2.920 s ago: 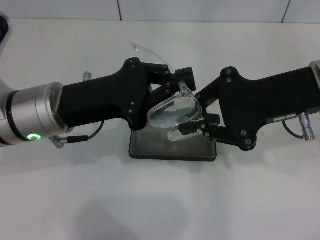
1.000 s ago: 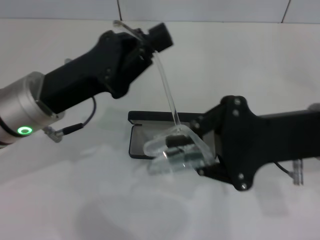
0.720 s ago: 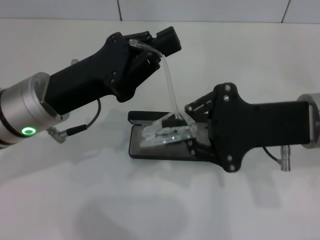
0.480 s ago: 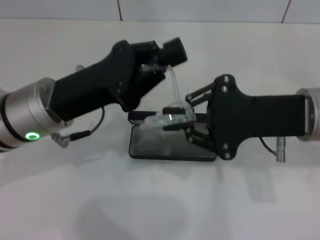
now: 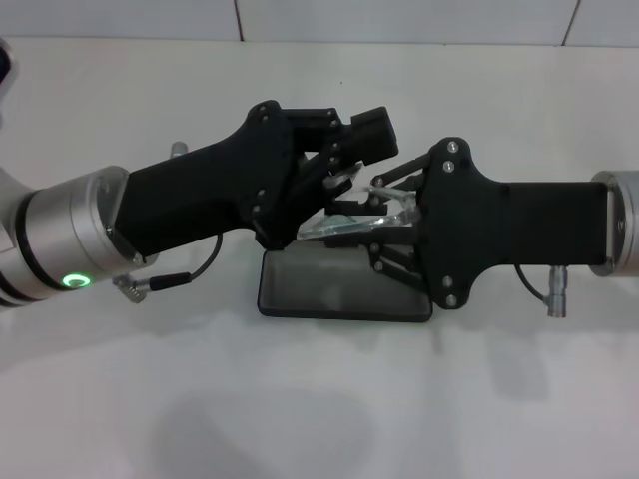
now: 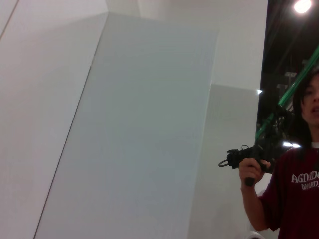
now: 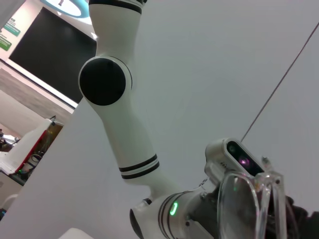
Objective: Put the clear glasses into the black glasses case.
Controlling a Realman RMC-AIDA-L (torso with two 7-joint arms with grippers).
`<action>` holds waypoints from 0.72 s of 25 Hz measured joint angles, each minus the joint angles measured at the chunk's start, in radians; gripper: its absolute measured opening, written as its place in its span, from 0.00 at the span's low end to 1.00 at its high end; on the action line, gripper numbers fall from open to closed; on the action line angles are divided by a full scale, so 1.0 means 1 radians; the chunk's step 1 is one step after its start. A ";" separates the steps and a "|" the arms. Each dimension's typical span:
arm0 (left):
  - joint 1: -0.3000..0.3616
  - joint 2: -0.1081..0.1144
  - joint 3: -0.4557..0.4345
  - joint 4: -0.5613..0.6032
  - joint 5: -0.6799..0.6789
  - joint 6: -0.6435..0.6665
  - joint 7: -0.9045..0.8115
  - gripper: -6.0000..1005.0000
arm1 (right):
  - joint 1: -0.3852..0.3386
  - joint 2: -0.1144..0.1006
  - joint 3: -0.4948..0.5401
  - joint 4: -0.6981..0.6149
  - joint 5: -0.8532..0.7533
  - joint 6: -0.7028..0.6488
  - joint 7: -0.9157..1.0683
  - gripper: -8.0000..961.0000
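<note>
The clear glasses (image 5: 351,224) hang well above the open black glasses case (image 5: 339,295), held between both grippers. My right gripper (image 5: 385,222) comes in from the right and is shut on the lens end. From the left, my left gripper (image 5: 344,176) is shut on the clear temple arm, which stands off the frame. The case lies on the white table, its lid at the far side hidden under the grippers. In the right wrist view the glasses (image 7: 251,206) fill the near corner. The left wrist view shows none of these things.
A white table (image 5: 319,399) surrounds the case, with a tiled wall at the back. A person (image 6: 294,189) holding a black device stands off to one side in the left wrist view. The left arm's green light (image 7: 173,208) shows in the right wrist view.
The left gripper has risen slightly, and the raised temple arm still stands off the frame. The right gripper rose and levelled the glasses over the case.
</note>
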 joint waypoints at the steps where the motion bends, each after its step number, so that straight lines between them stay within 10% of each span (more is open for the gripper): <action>1: 0.000 0.000 -0.001 0.000 -0.002 0.000 0.000 0.07 | 0.000 0.000 -0.003 0.000 0.000 -0.001 0.001 0.13; 18: 0.016 0.003 -0.005 -0.006 -0.003 0.061 0.010 0.07 | -0.015 0.000 -0.019 0.002 0.000 -0.012 0.001 0.13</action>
